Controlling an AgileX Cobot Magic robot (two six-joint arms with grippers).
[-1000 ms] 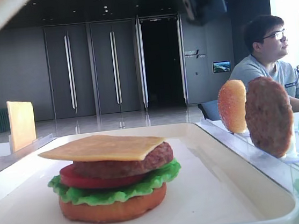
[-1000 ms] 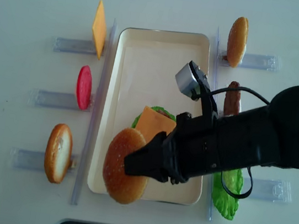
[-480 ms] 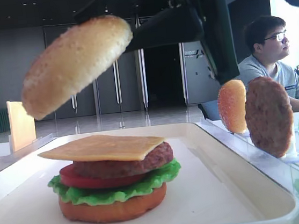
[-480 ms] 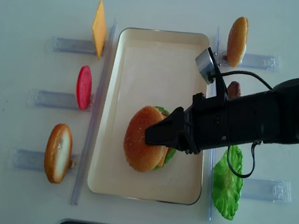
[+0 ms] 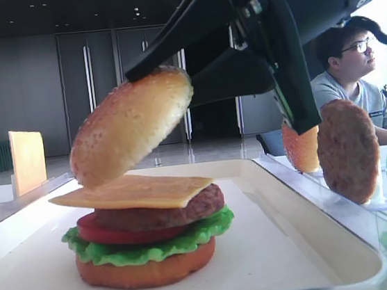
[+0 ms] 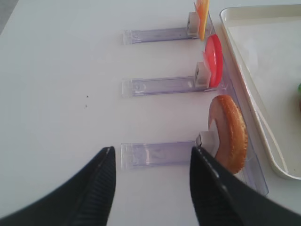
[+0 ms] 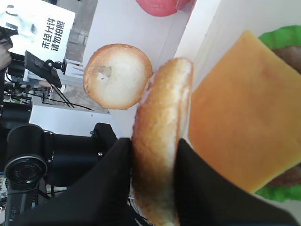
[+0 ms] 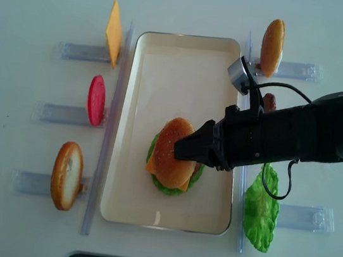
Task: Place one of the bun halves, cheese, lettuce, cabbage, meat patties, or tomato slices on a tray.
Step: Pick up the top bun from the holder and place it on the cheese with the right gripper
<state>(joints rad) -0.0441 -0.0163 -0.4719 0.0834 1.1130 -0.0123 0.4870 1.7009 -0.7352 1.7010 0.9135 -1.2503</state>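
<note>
Above the stacked burger on the tray [image 8: 143, 99], the domed sesame top bun [image 5: 132, 124] is held tilted, its lower edge close over the cheese slice [image 5: 132, 192], though contact cannot be judged. The bun is pinched by its rim between the black fingers [image 7: 113, 174] of the right gripper [image 8: 184, 149], whose jaws are closed on it, as the right wrist view shows. Below the cheese slice, a meat patty [image 5: 166, 211], a tomato slice [image 5: 112, 232], a lettuce leaf [image 5: 149, 244] and a flat bottom bun [image 5: 148, 269] are stacked on the white tray. To the right of the tray, an orange bun half [image 8: 273, 38], a second patty [image 5: 348, 150] and a spare lettuce leaf [image 8: 261, 208] are stood in clear racks [image 8: 307, 72]. To the left, a second cheese slice [image 8: 113, 33], a red tomato disc [image 8: 95, 100] and another bun half [image 8: 66, 175] are stood on edge in further racks. In the left wrist view, the left gripper [image 6: 153, 169] is seen over the white table [image 6: 61, 70] near the rack with the bun half, its jaws held wide apart with nothing between them.
</note>
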